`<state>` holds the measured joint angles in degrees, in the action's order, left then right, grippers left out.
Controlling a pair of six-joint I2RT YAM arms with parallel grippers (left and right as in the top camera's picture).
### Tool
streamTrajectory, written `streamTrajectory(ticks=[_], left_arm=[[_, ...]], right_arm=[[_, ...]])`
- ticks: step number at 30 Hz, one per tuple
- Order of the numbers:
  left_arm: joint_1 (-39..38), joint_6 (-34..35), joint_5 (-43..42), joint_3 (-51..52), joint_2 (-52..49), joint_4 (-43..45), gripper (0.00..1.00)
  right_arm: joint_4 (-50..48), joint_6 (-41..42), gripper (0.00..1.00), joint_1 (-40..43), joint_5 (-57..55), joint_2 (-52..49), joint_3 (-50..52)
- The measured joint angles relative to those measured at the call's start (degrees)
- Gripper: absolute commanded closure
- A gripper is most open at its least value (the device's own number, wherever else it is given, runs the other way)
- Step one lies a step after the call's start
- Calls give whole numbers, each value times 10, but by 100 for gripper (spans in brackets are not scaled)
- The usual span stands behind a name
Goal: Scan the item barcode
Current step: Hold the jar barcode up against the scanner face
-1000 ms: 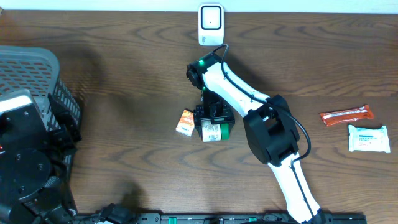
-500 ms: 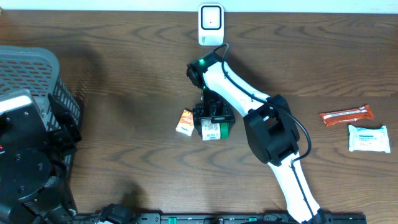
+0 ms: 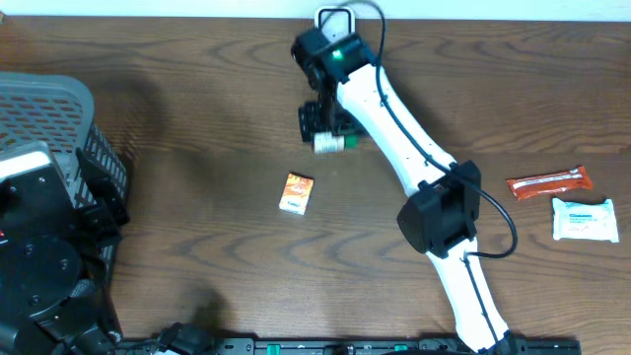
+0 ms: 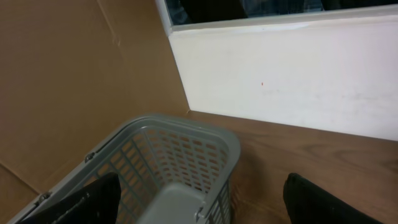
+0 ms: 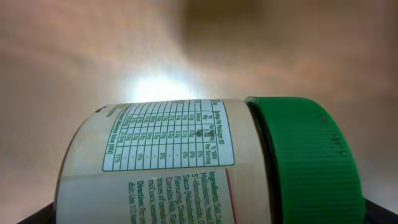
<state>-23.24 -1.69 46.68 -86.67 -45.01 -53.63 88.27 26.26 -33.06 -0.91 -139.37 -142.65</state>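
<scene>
The right fingers (image 3: 314,122) grip the green-lidded jar (image 5: 186,162), which is held on its side over the table (image 3: 197,197) near the white scanner (image 3: 328,14) at the far edge. The left fingers (image 4: 323,202) stand open above the grey basket (image 4: 186,143).

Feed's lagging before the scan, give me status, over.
Left tool open over basket. Right tool shut on green-capped jar, on its way to scanner. Orange box lies apart, not in the way.
</scene>
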Motion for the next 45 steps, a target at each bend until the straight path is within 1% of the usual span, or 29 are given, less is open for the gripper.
streamTrajectory(ticks=[4,11,21,23,27,28,32,37,41,45], left_arm=[[0,0,0,0,0,0,16],[0,0,0,0,0,0,16],[0,0,0,0,0,0,16],[0,0,0,0,0,0,16],[0,0,0,0,0,0,16],[0,0,0,0,0,0,16],[0,0,0,0,0,0,16],[0,0,0,0,0,0,16],[0,0,0,0,0,0,16],[0,0,0,0,0,0,16]], right_arm=[[-47,-1,44,0,-76,0,-53],[-170,-11,42,1,-181,0,-58],[-381,-62,45,13,-224,0,-44],[-429,-70,45,19,-226,0,-27],[-527,-88,42,34,-229,0,26],[-569,-94,41,41,-230,0,51],[-680,-113,40,59,-232,0,116],[-826,-132,40,76,-232,0,182],[-938,-138,38,83,-232,0,233],[-1012,-145,39,87,-227,-3,271]])
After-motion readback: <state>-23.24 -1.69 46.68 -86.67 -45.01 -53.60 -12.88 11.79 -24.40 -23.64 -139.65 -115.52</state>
